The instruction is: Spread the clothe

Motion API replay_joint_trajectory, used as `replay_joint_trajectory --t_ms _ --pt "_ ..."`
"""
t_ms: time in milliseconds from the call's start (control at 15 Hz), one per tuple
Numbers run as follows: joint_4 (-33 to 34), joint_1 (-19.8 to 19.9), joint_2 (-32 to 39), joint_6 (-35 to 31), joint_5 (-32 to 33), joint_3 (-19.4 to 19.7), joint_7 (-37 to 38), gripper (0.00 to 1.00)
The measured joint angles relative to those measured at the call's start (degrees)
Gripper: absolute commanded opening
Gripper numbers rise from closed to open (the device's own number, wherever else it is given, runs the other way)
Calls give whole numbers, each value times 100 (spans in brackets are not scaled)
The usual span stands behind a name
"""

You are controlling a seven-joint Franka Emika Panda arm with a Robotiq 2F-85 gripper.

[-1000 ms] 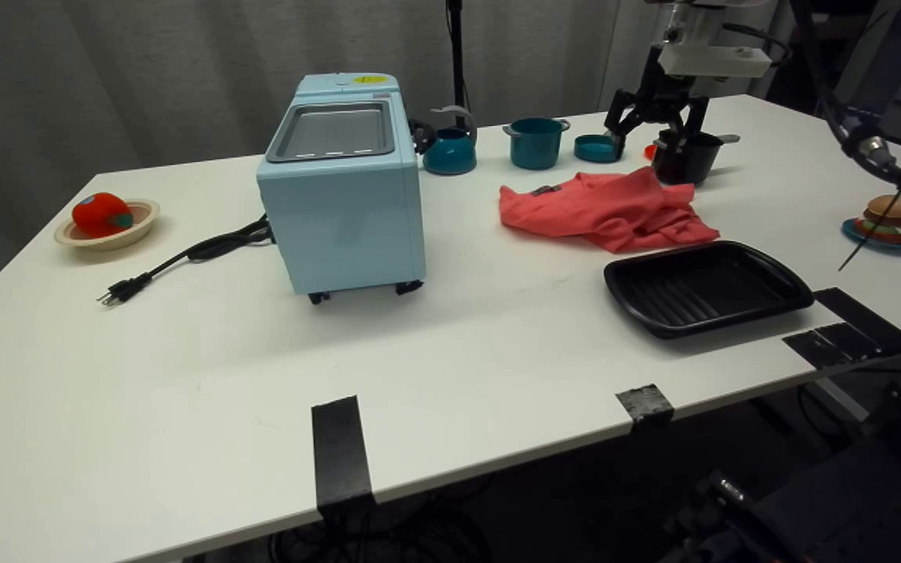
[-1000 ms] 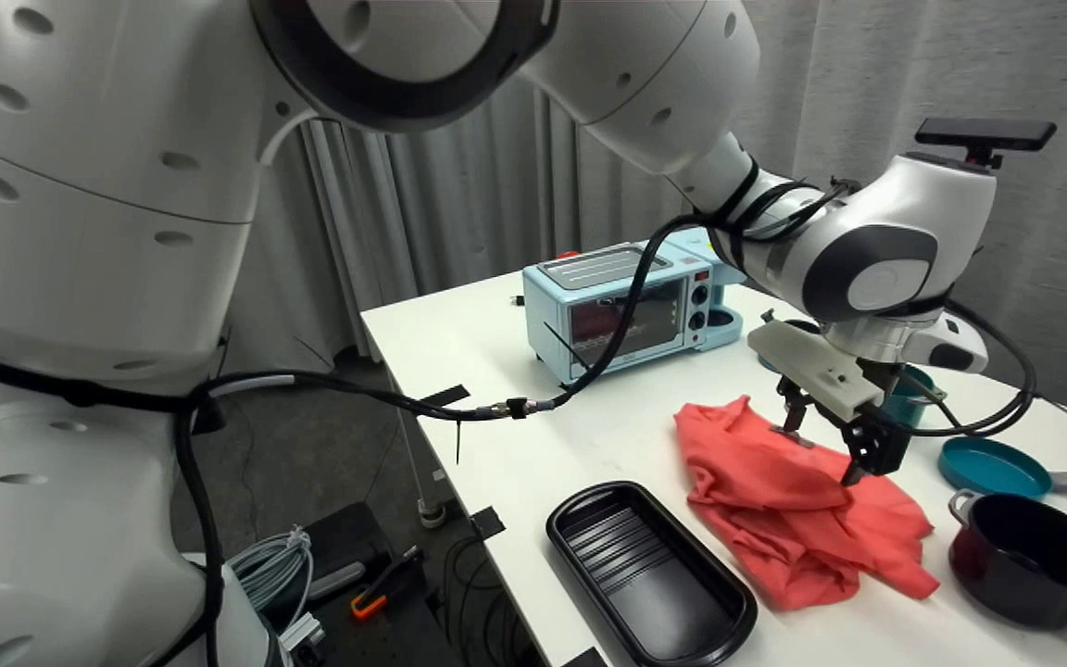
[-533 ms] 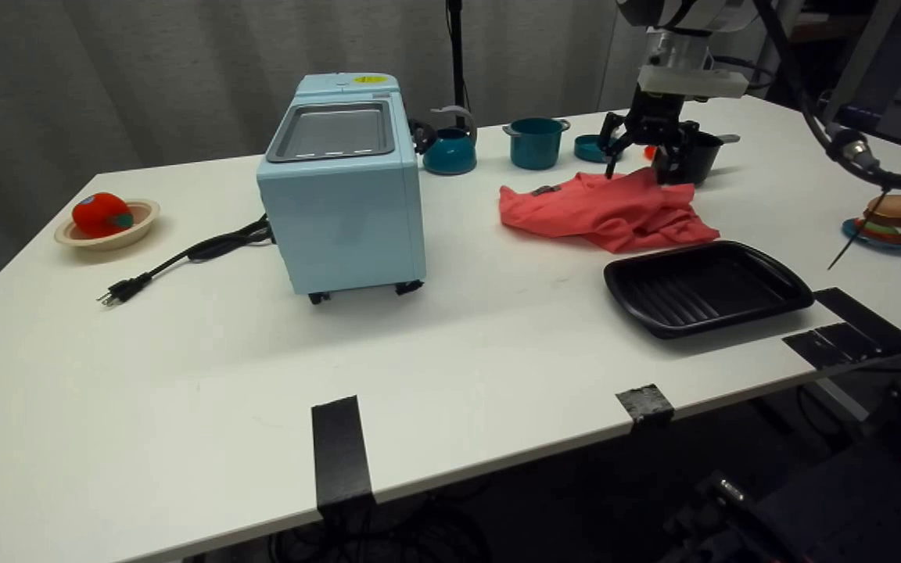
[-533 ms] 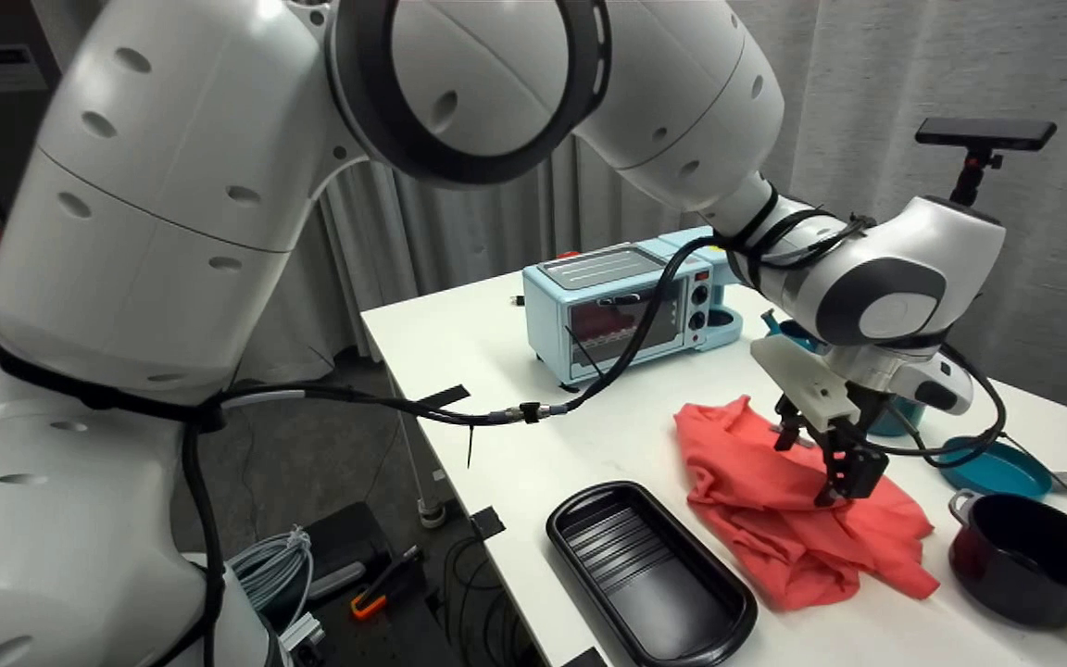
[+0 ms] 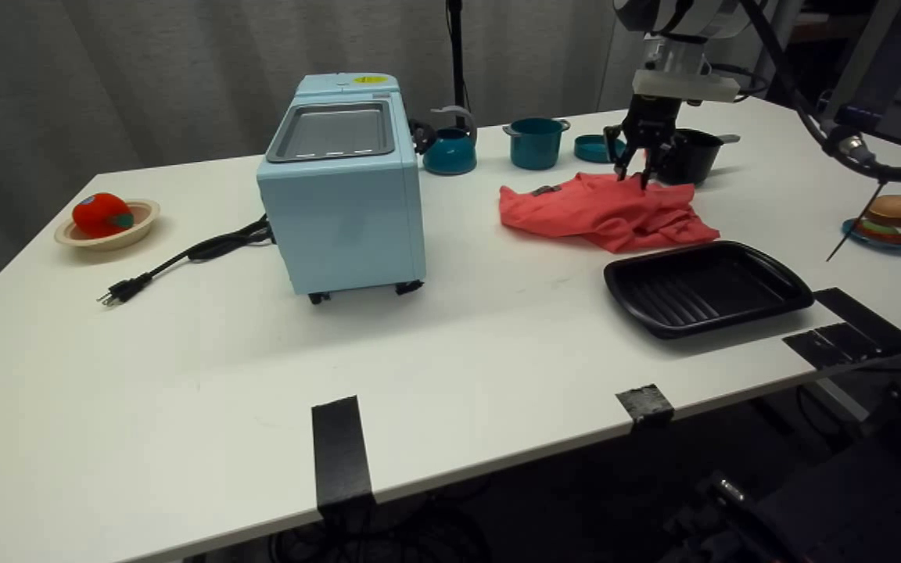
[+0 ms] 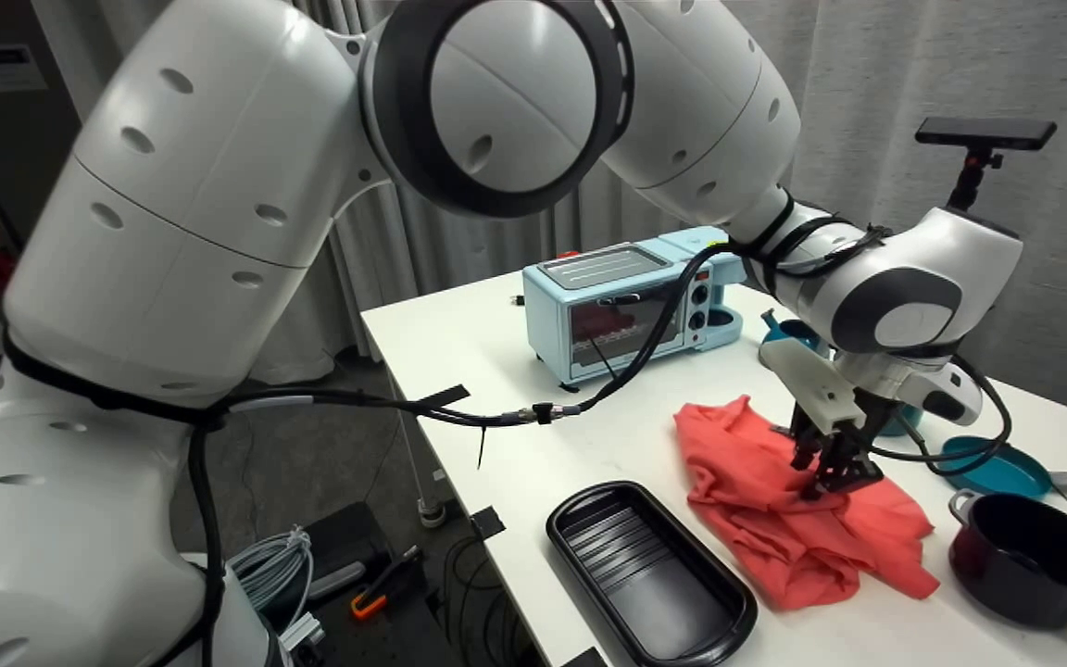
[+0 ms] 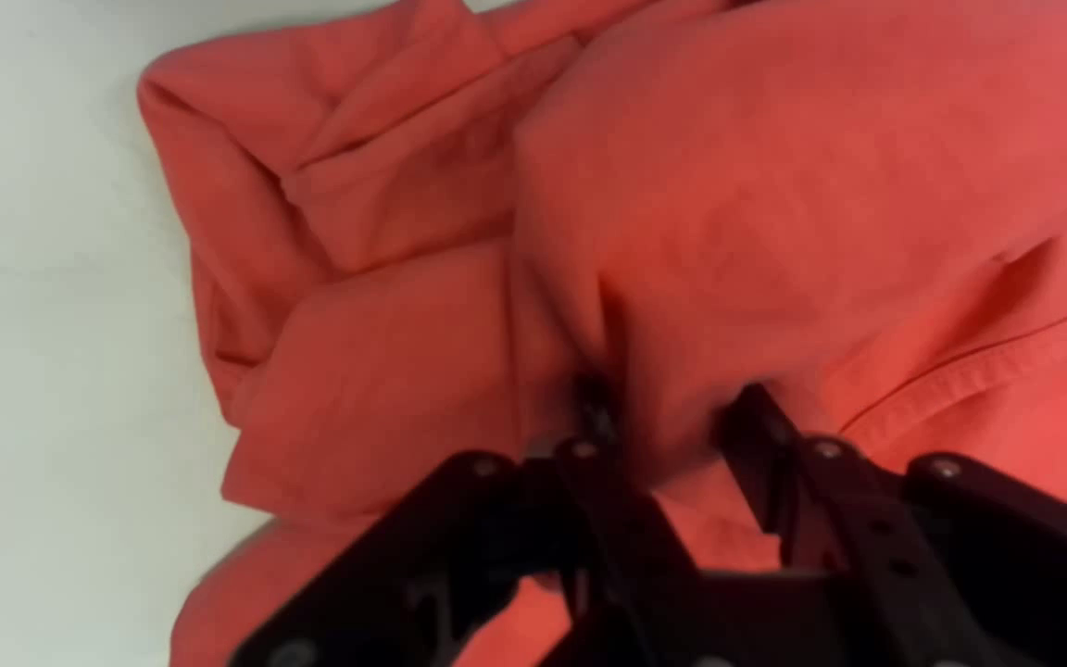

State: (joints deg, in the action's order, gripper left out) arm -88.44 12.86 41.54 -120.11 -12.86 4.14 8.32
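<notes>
The red cloth (image 5: pixel 587 219) lies crumpled on the white table in both exterior views, with raised folds in its middle. In the wrist view the cloth (image 7: pixel 802 176) fills most of the picture, and a fold of it runs down between the fingertips. My gripper (image 5: pixel 632 179) points downward with its tips at the cloth's surface. The jaws are only part-way apart, narrower than their full spread. In the wrist view the gripper (image 7: pixel 670 408) is blurred, and whether both fingers press on the fold cannot be made out.
A black ribbed tray (image 5: pixel 708 289) sits close beside the cloth. A dark pot (image 6: pixel 1034 560) and a teal pan (image 6: pixel 997 468) stand on the cloth's other side. Farther off are a teal pot (image 5: pixel 536 145) and a light blue toaster oven (image 5: pixel 341 211).
My gripper has come down onto the cloth, and its fingers have drawn much closer together. The fold under it looks lower. The cloth's outer edges lie where they were.
</notes>
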Motion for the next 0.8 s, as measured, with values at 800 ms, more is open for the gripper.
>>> replay_joint_trajectory --t_ms 800 --pt "-1216 -451 -1262 -1233 -24 -493 -898 1"
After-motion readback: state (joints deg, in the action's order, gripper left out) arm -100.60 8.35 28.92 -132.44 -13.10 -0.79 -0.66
